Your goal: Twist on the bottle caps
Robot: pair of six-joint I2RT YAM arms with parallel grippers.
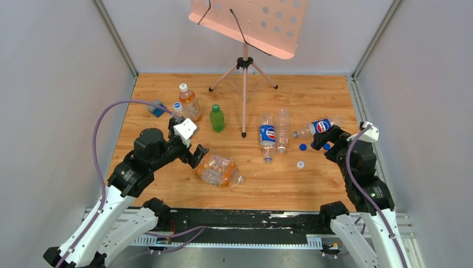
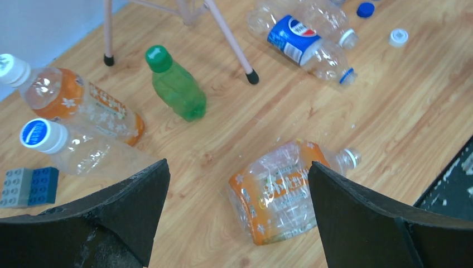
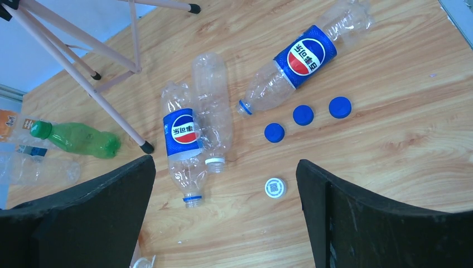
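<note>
Three blue caps (image 3: 303, 114) and one white cap (image 3: 274, 188) lie loose on the wooden table (image 1: 251, 187) at the right. Beside them lie three uncapped bottles: a Pepsi bottle (image 3: 301, 58), a clear bottle (image 3: 212, 109) and a second Pepsi bottle (image 3: 181, 139). A crushed orange-label bottle (image 2: 279, 192) lies uncapped near the front. My left gripper (image 2: 239, 167) is open and empty, hovering over the orange-label bottle (image 1: 217, 170). My right gripper (image 3: 226, 167) is open and empty above the table, with the white cap (image 1: 300, 164) between its fingers in the right wrist view.
Three capped bottles stand at the back left: an orange one (image 1: 188, 101), a clear one (image 1: 178, 109) and a green one (image 1: 217, 118). A blue-grey block (image 1: 157, 109) lies next to them. A pink music stand (image 1: 244, 84) stands on its tripod at the back centre. Grey walls close both sides.
</note>
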